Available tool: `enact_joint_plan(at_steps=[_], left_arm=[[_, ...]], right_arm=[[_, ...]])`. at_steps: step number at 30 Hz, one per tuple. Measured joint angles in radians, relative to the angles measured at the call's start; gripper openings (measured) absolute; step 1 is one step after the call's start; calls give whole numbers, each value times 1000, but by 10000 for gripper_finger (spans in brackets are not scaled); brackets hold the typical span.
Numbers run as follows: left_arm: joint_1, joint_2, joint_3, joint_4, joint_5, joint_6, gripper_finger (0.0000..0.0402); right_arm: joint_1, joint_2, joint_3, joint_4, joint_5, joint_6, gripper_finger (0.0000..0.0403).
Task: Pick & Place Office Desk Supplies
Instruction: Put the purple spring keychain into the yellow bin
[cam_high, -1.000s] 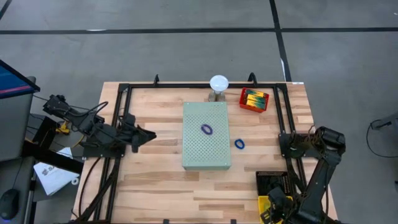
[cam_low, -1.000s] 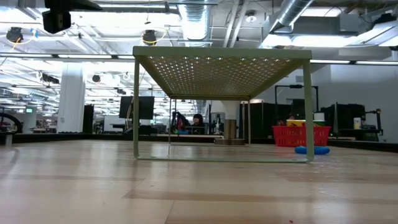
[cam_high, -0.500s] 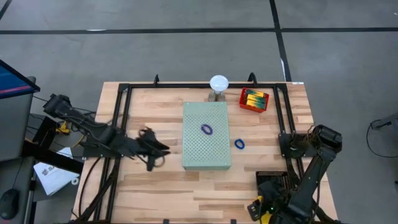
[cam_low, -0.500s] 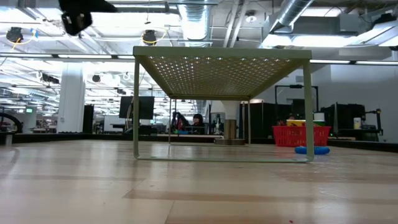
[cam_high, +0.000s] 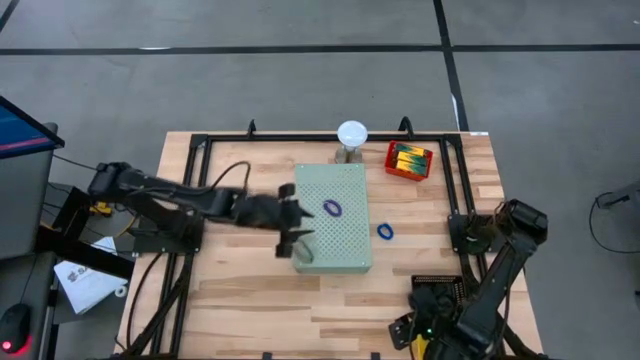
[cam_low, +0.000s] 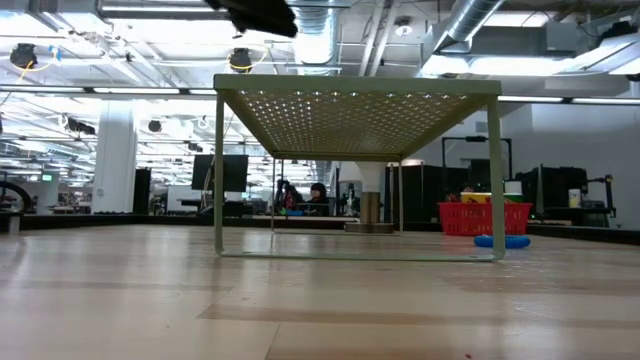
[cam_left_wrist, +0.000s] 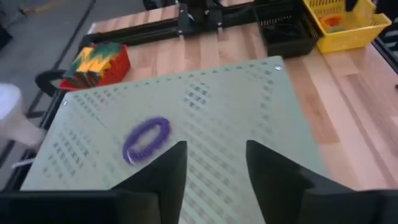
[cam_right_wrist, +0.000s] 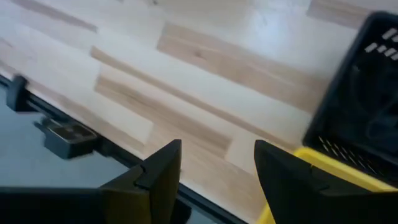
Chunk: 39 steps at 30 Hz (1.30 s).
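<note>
While the purple band loop lies on the board, the spread, empty left gripper hovers just beside it.

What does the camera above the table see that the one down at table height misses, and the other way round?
Only the overhead view shows the purple loop lying on top of the pale-green board and the right gripper near the table's corner. Only the low view shows the room behind, under the board. Both show the board, red basket and blue loop.
</note>
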Motion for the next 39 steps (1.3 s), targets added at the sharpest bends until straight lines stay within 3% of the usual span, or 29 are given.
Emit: enact_joint_plan(at_steps=[5,11,24,39], left_arm=[[161,93,60,1,220,19,168],[266,182,84,15,377,100,157],[354,249,84,64,374,143,139],[359,275,83,50,381,118,101]], right_arm=[[-19,0,10,-3,15,0,198],[-33,-6,14,-4,41,0,198],[-62,-29,15,-23,66,-16,198],[-62,-29,15,-19,65,-16,198]])
